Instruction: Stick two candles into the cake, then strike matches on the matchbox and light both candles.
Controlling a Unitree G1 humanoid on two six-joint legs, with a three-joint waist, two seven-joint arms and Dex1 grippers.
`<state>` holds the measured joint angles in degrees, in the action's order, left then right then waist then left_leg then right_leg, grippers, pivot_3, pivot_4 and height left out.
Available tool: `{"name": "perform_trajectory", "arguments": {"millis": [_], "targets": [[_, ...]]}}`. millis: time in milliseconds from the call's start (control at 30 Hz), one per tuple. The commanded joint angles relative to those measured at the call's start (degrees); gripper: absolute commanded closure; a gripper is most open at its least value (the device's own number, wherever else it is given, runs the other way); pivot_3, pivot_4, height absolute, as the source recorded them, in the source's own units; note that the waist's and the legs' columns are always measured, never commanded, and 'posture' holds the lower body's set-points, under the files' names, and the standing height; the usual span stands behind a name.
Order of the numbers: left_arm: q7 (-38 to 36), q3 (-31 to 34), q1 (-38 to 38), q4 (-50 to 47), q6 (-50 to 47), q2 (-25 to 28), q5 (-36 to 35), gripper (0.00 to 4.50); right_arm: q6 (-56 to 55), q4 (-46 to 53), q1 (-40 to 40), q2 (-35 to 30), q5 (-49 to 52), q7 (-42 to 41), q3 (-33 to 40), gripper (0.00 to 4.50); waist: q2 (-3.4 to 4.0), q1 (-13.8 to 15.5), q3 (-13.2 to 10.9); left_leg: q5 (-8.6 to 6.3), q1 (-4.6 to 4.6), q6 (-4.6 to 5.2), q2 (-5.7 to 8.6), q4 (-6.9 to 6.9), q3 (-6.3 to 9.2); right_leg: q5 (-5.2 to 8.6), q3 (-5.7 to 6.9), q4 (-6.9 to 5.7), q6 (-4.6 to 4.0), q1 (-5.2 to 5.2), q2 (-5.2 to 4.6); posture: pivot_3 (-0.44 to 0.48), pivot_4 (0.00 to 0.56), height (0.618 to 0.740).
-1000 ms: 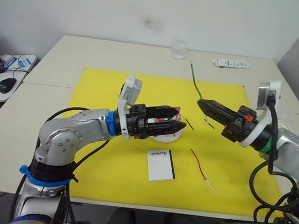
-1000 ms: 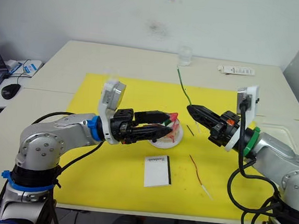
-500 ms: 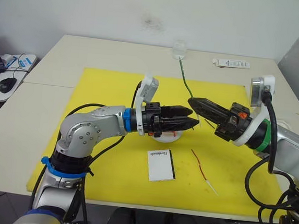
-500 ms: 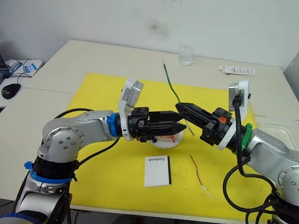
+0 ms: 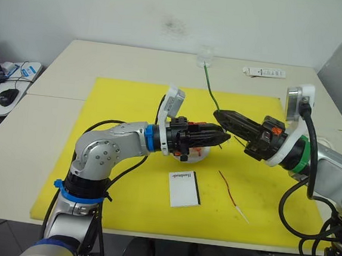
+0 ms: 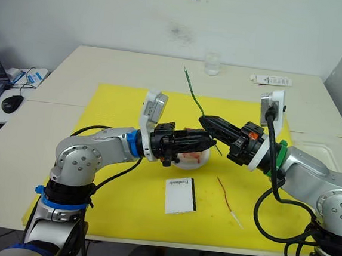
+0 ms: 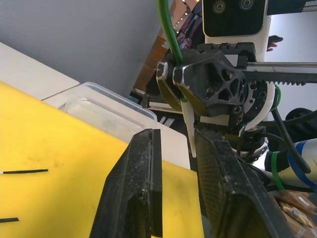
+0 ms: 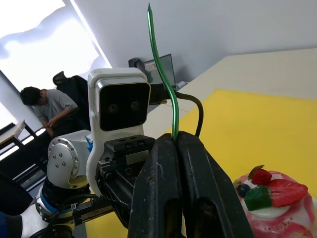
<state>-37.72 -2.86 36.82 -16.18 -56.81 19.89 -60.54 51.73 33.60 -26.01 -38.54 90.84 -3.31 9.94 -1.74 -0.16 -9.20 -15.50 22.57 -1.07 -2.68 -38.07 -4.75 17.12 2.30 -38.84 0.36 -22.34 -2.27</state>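
R gripper point(image 5: 219, 114): clamped shut on green candle point(image 5: 209, 88); stem is seen rising from between the closed fingers, white tip hanging below them in left wrist view.
L gripper point(image 5: 223, 135): fingers parted, nothing held; white tip is seen just off the inner face of one finger point(image 7: 220, 188), contact not confirmed.
Change vs 1 s ago: L arm has been swung inward and across the cake; R arm brought in toward it. Tips were well apart, now nearly meeting. Little further closing noted over last half sec.
Meaning: judged a handover or re-grip of the green candle, so it can be stood tip-down. No candle planted yet; task at early stage.
Cake point(image 6: 193, 157): on its white plate, directly below L gripper, mostly hidden by it.
Red candle point(image 5: 228, 189): lying on yellow mat point(image 5: 119, 99), near R of matchbox, untouched.
Matchbox point(image 5: 184, 189): flat on mat, in front of cake.
Matches point(image 7: 24, 172): two short dark sticks lying on mat, apart from cake.
Risk: thin stem may bend or slip if pinched off-centre.
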Motion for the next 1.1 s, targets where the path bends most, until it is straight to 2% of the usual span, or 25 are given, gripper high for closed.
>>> {"name": "perform_trajectory", "arguments": {"millis": [33, 500, 600, 700, 1067, 1100], "targets": [[0.79, 2.11, 1.27, -1.20, -0.68, -0.54, -2.40, 3.15, -1.57, 1.88, 0.15, -1.05, 0.82, -0.30, 0.50, 4.50, 0.00, -0.01, 0.00, 0.00, 0.00, 0.00, 0.00, 0.00, 0.00, 0.00, 0.00, 0.00, 0.00, 0.00, 0.00, 0.000, 0.150, 0.740], [1.70, 2.95, 1.77, 0.07, 0.40, -1.54, -1.62, 3.15, -2.72, 2.00, 0.92, -1.69, 1.05, -0.39, 0.02, 4.50, -0.01, 0.02, -0.01, 0.01, 0.01, -0.01, 0.00, 0.00, 0.00, 0.00, 0.00, 0.02, 0.00, 0.00, 0.00, 0.000, 0.150, 0.740], [1.47, 2.90, 1.64, -0.20, 0.65, -1.87, -1.63, 3.67, -2.86, 2.02, 0.94, -1.79, 1.23, -0.37, -0.11, 4.50, -0.01, 0.02, -0.01, 0.01, 0.01, -0.03, 0.00, 0.00, 0.00, 0.00, 0.00, 0.03, 0.00, 0.00, -0.01, 0.000, 0.150, 0.740], [0.82, 2.76, 1.50, -0.82, 0.71, -2.13, -1.80, 4.49, -3.05, 2.12, 1.00, -1.91, 1.40, -0.42, -0.29, 4.50, -0.01, 0.02, -0.01, 0.02, 0.01, -0.03, 0.00, 0.00, 0.00, 0.00, 0.00, 0.03, 0.00, 0.00, -0.01, 0.000, 0.150, 0.740], [0.75, 2.82, 1.38, -0.82, -0.10, -1.56, -1.58, 4.49, -3.59, 2.87, 1.05, -2.09, 0.44, -0.78, -0.98, 4.50, -0.02, 0.02, -0.02, 0.05, 0.02, -0.09, 0.00, 0.01, 0.00, 0.01, 0.01, 0.05, 0.01, 0.00, -0.01, 0.000, 0.150, 0.740], [0.81, 2.82, 1.38, -0.77, -0.16, -1.53, -1.58, 4.50, -3.69, 2.93, 0.89, -2.14, 0.02, -0.92, -1.08, 4.28, -0.02, 0.02, -0.01, 0.05, 0.02, -0.09, 0.00, 0.01, 0.00, 0.00, 0.01, 0.05, 0.01, 0.00, 0.00, 0.000, 0.150, 0.740]]}}
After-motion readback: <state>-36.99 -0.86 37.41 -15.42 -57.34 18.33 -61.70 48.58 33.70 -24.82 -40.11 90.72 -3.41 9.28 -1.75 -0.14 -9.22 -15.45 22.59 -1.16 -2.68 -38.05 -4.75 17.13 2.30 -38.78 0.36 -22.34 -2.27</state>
